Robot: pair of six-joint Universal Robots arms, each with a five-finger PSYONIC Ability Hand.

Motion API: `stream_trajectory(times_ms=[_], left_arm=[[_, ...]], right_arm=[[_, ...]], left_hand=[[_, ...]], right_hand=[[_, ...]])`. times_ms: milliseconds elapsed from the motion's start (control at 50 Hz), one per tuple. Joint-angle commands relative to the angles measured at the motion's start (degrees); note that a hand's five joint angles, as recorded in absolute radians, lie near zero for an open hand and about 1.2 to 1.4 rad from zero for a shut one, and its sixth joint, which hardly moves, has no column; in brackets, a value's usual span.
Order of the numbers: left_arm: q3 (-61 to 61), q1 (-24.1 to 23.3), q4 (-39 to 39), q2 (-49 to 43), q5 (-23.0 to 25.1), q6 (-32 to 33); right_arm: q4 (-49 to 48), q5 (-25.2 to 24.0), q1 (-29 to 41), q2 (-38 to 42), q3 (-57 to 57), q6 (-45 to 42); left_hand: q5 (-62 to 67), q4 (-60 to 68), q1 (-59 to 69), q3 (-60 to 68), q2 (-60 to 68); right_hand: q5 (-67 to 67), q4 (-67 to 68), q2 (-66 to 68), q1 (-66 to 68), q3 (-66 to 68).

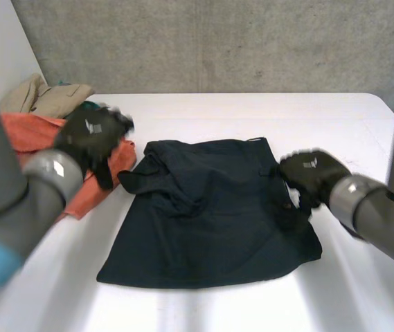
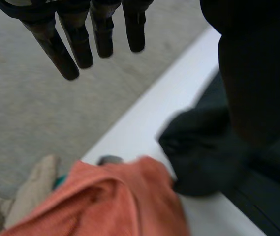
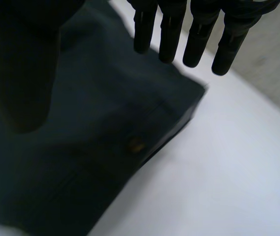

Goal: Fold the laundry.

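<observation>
Shared garment [image 1: 210, 228]: head high, wrists close

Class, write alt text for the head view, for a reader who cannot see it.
A dark garment lies rumpled in the middle of a white table. The left hand hovers open over an orange cloth beside it, and the right hand, also open, is at the garment's right edge. A beige cloth lies behind the orange one.

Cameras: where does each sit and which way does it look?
Head view: between and behind the arms, looking down at the table, left hand and right hand.
Left wrist view: on that wrist, along its straight fingers toward orange cloth.
Right wrist view: on that wrist, along its fingers toward a button.
All share the dark garment.
</observation>
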Motion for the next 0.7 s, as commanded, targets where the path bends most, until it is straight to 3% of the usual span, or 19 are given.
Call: stream_trajectory(times_ms=[20, 120, 180, 260, 540, 640, 680, 700], left_arm=[[-22.42, -5.13, 2.57, 9.67, 1.08, 5.57], [-27.71, -5.75, 2.13, 9.59, 1.25, 3.81], [-28.86, -5.76, 2.39, 7.32, 1.61, 2.50], [-27.63, -4.79, 3.00, 4.06, 1.70, 2.40], [-22.54, -4.79, 8.45, -5.87, 0.64, 6.53], [-21.04, -5.49, 14.07, -9.48, -1.38, 10.40], [-20.60, -5.84, 16.09, -10.44, -1.99, 11.54], [-20.16, -6.10, 17.67, -11.14, -2.61, 12.59]], right_arm=[[-0.85, -13.61, -8.52, -6.30, 14.62, -8.98], [-2.35, -20.84, -12.05, -7.10, 20.79, -15.51], [-3.93, -23.48, -13.72, -6.40, 22.81, -17.36], [-6.39, -24.80, -14.52, -5.17, 23.78, -16.31], [-22.47, -25.33, -12.94, 0.37, 26.07, -16.31], [-29.50, -24.10, -11.53, 1.60, 26.42, -15.96], [-30.82, -23.22, -10.92, 1.86, 26.33, -16.04], [-31.96, -22.17, -10.31, 2.13, 26.25, -16.22]], left_hand=[[23.70, 23.93, 23.34, 23.82, 23.82], [30.67, 30.89, 30.31, 30.79, 30.79], [21.98, 22.20, 21.62, 22.10, 22.10], [14.87, 15.09, 14.51, 14.99, 14.99], [13.18, 13.40, 12.81, 13.30, 13.30], [20.72, 20.94, 20.36, 20.84, 20.84], [28.45, 28.67, 28.08, 28.57, 28.57], [41.81, 42.03, 41.44, 41.93, 41.93]], right_hand=[[19.02, 19.47, 20.17, 19.26, 19.28], [26.28, 26.73, 27.43, 26.52, 26.54], [25.12, 25.56, 26.26, 25.36, 25.37], [12.35, 12.79, 13.49, 12.59, 12.60], [13.83, 14.28, 14.98, 14.07, 14.08], [33.33, 33.77, 34.47, 33.57, 33.58], [41.54, 41.99, 42.69, 41.78, 41.79], [56.91, 57.36, 58.06, 57.15, 57.17]])
